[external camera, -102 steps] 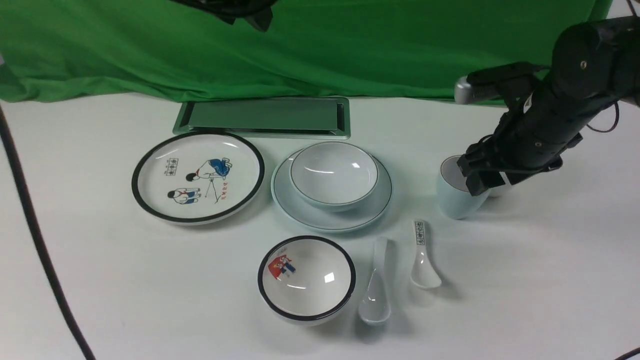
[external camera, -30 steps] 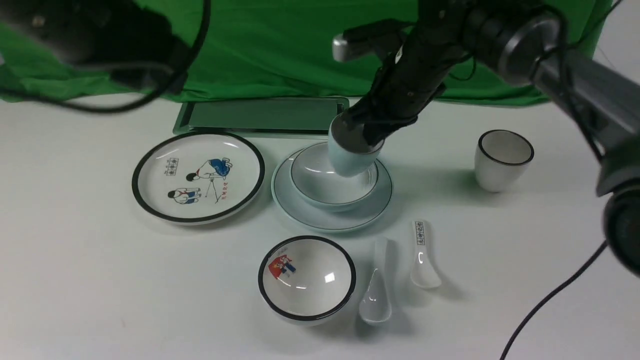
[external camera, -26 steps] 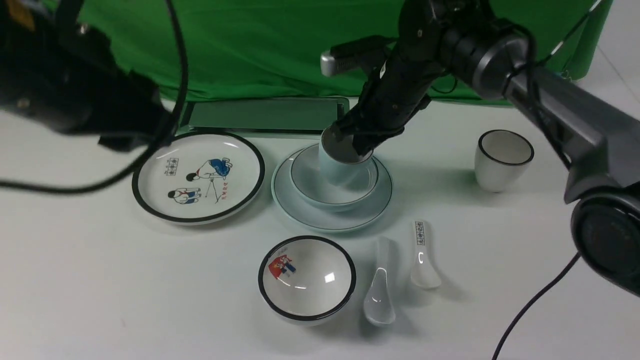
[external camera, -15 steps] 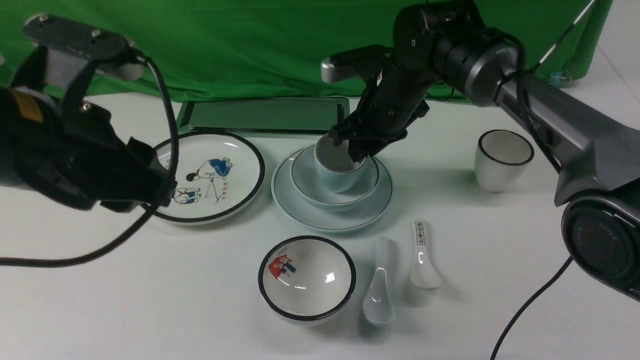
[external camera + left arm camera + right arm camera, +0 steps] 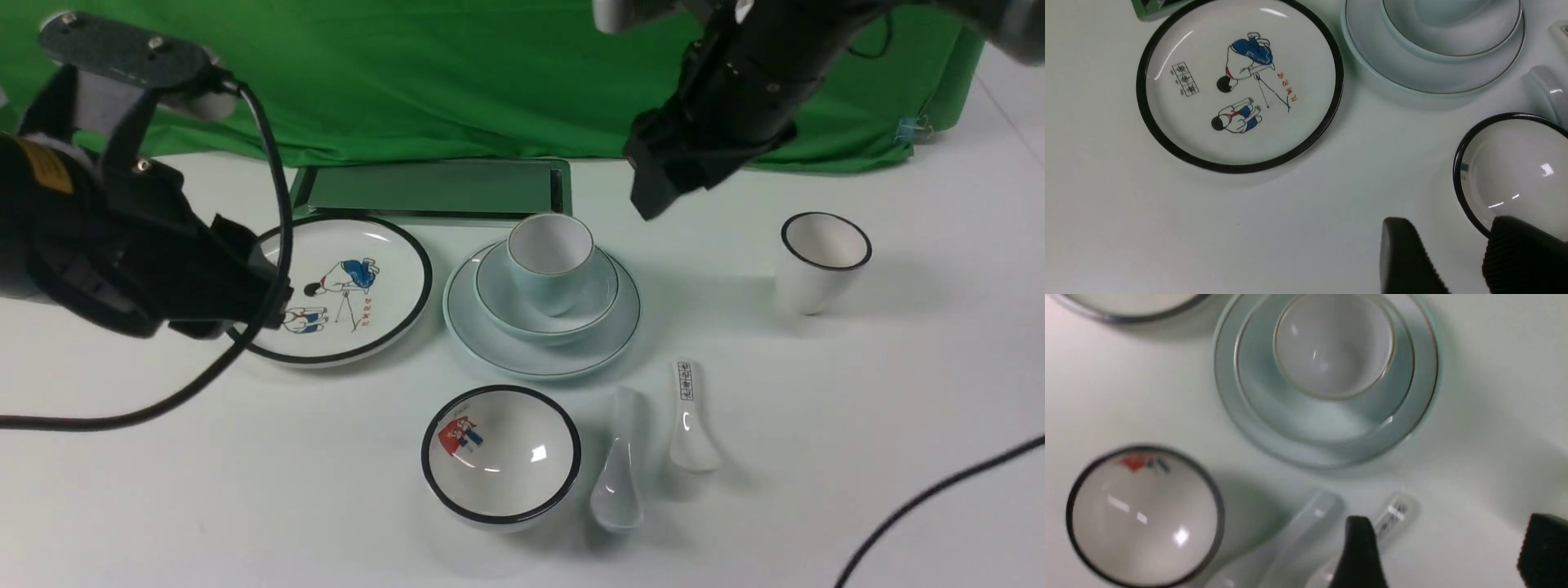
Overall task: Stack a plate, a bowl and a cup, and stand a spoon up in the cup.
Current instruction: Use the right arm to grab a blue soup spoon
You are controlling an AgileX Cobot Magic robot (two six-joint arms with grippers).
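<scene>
The pale-blue cup [image 5: 549, 260] stands upright in the plain bowl [image 5: 592, 310], which sits on the plain plate [image 5: 490, 343]. The stack also shows in the right wrist view, with the cup [image 5: 1333, 343] in the bowl [image 5: 1327, 416] on the plate [image 5: 1414, 428]. The plain white spoon [image 5: 618, 474] lies on the table in front of the stack, and its handle shows in the right wrist view [image 5: 1294, 535]. My right gripper [image 5: 651, 198] hangs open and empty above and right of the stack; its jaws [image 5: 1449, 551] stand wide apart. My left gripper [image 5: 1453, 253] is open and empty, above the table on the left.
A black-rimmed picture plate [image 5: 326, 286] lies left of the stack, partly under my left arm [image 5: 139, 253]. A black-rimmed bowl [image 5: 500, 453] and a spoon with black characters [image 5: 690, 416] lie at the front. A black-rimmed white cup [image 5: 820, 261] stands right. A green tray [image 5: 433, 192] is behind.
My right gripper set the cup in the bowl, let go of it and rose up and to the right. My left arm came in from the upper left and has hardly moved since.
</scene>
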